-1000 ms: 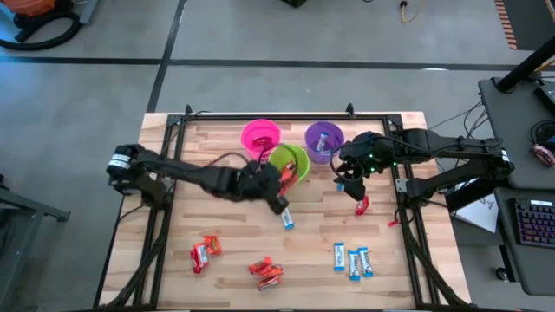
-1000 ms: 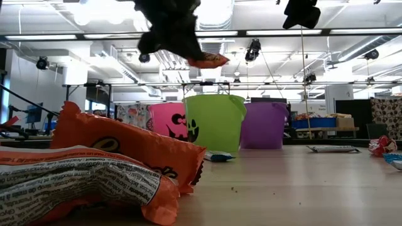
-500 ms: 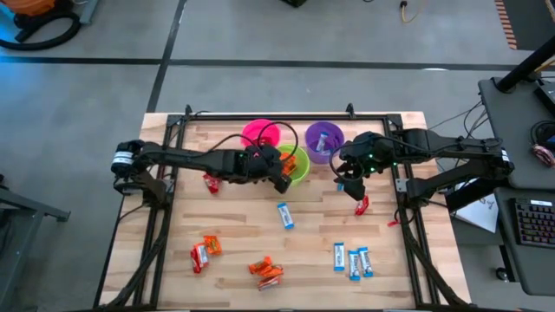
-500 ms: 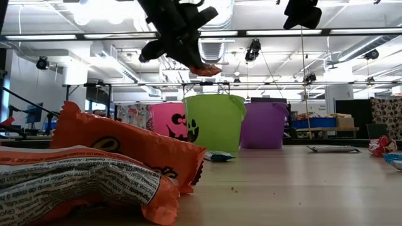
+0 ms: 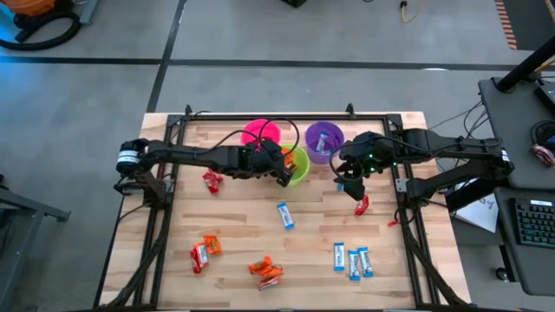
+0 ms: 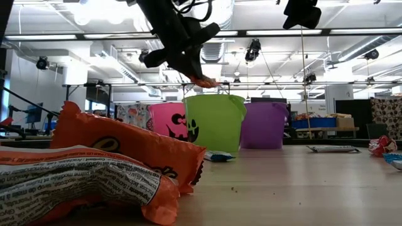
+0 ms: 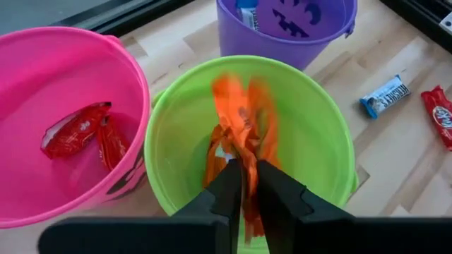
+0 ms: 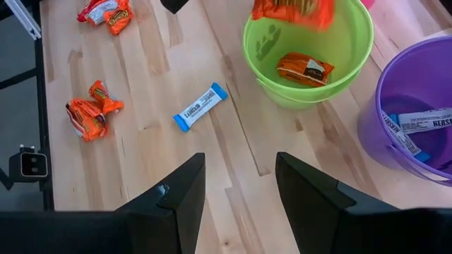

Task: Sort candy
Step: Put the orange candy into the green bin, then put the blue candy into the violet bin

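Wooden planks make up the table (image 5: 243,234), bounded by a dark metal frame (image 5: 165,217). Both dark arms reach in over it, the left from nine o'clock, the right from three o'clock in the overhead view.

Three plastic cups stand in a row near twelve o'clock: a pink cup (image 5: 257,133), a green cup (image 5: 297,162) just beside it, and a purple cup (image 5: 322,139) toward one o'clock. Red candy (image 7: 74,134) lies in the pink cup, and blue-and-white candy (image 8: 417,121) lies in the purple one. One orange candy (image 8: 304,69) already rests on the green cup's floor.

Directly above the green cup hangs the left gripper (image 7: 245,185), its fingers pinched narrowly on an orange candy (image 7: 244,116) that dangles down into the cup's mouth. The right gripper (image 8: 239,187) hovers beside the purple cup at about two o'clock, jaws spread apart with nothing between them.

Loose candies dot the table: a red one (image 5: 212,179) at nine o'clock of the green cup, a blue-and-white one (image 5: 285,215) at centre, a red one (image 5: 362,205) at four o'clock, red and orange pieces (image 5: 205,250) at seven o'clock, orange ones (image 5: 265,271) at six, and three blue-and-white bars (image 5: 352,260) at five.
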Robot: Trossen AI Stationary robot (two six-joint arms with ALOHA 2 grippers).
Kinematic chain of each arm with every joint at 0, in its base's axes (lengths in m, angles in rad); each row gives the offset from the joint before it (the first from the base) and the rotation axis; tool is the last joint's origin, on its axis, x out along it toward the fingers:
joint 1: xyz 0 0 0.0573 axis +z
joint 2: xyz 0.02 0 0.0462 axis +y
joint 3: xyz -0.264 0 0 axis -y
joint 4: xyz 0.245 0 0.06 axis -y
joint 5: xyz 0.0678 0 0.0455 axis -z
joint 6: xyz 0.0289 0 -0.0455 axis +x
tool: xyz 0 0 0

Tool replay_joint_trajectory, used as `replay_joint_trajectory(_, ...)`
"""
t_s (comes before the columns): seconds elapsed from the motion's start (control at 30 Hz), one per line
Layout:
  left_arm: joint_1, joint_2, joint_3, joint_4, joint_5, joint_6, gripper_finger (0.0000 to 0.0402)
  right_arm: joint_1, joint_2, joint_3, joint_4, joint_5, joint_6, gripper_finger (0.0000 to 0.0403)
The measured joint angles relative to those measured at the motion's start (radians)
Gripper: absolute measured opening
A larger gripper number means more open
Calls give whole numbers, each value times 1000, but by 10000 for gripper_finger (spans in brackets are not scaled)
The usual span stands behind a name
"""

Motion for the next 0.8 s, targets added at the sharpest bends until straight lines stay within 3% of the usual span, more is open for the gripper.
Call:
replay_joint_trajectory(0.33, 0, 0, 11, -20, 0, 1, 79, 0, 0, 0, -9, 0, 18, 164)
replay_joint_trajectory(0.57, -17, 0, 113, -82, 20, 74, 83, -7, 0, -16, -81, 0, 10, 164)
replay_joint_trajectory(0.8, -50, -8, 246, -135, 37, 229, 79, -47, 44, -142, -131, 43, 18, 164)
